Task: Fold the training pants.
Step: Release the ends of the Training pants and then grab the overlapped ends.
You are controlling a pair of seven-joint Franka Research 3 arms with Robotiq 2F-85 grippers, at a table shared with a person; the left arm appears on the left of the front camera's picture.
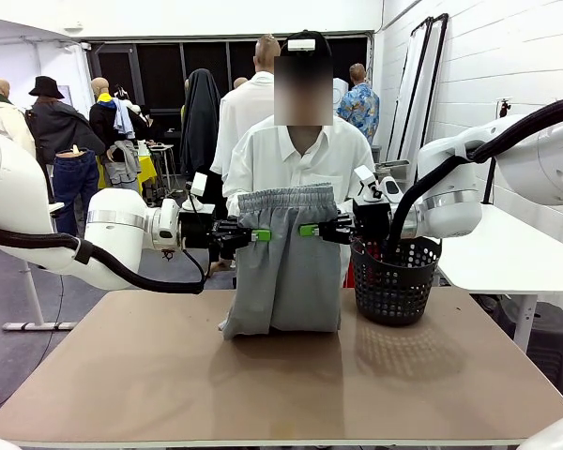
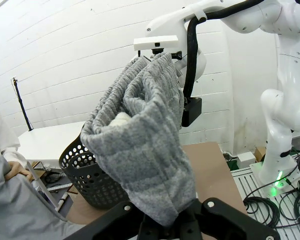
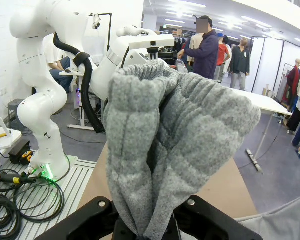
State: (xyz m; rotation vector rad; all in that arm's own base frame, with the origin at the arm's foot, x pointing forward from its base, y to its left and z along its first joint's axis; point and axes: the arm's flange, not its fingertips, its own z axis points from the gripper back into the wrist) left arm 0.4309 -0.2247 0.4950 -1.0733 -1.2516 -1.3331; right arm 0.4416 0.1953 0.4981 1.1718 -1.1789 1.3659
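**A:** Two grippers are meeting over the table [image 1: 169,375]. What are they gripping?

**B:** Both are clamping the training pants [image 1: 286,272]. The left gripper [image 1: 260,235] is pinching the grey cloth a little below the gathered waistband, and the right gripper [image 1: 307,230] is pinching it at about the same height, close beside it.

**A:** Where are the pants hanging?

**B:** They are hanging upright between the arms, above the middle of the table, with the waistband on top and the lower end touching the tabletop. The black mesh basket [image 1: 394,281] is standing just beside them on the robot's right. A person [image 1: 300,155] in a white shirt is standing behind them at the far edge.
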